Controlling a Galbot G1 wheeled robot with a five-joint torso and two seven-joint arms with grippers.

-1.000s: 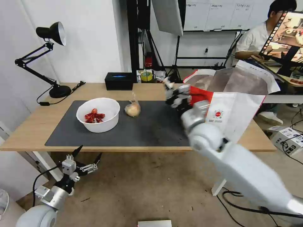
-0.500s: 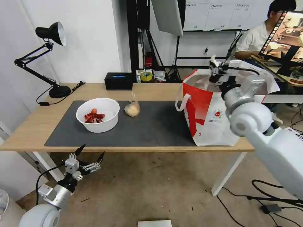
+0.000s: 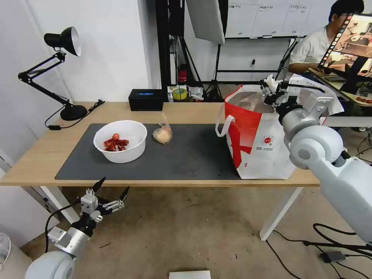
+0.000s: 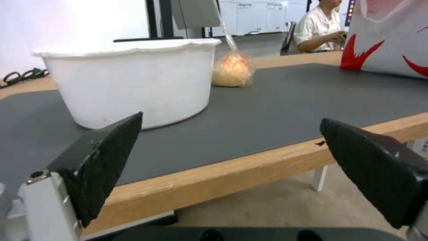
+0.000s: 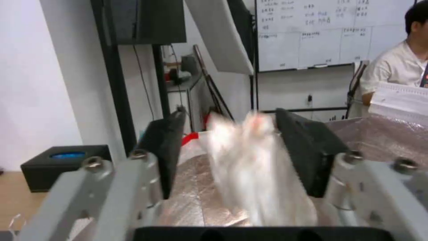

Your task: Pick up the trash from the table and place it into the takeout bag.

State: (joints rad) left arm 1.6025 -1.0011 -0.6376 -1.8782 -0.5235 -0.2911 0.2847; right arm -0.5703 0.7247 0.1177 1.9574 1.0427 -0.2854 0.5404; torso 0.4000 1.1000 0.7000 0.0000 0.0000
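Having swung from the dark grey mat up over the white-and-red foil-lined takeout bag [image 3: 259,135], the right claw [image 3: 271,90] holds the crumpled white tissue [image 5: 256,167] between parted fingers, apparently mid-drop; retreat comes next, while the left claw [image 3: 104,193] hangs open in front of the table [image 3: 38,162].

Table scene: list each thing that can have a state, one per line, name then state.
takeout bag: upright on the table's right end, mouth open.
tissue: between the right gripper's fingers, above the bag's mouth.
right gripper: over the bag's open mouth.
left gripper: open, empty, in front of the table's front edge.
white bowl: upright on the mat, red scraps inside.
knotted bag: knotted, on the mat, beside the bowl.
desk lamp: off.
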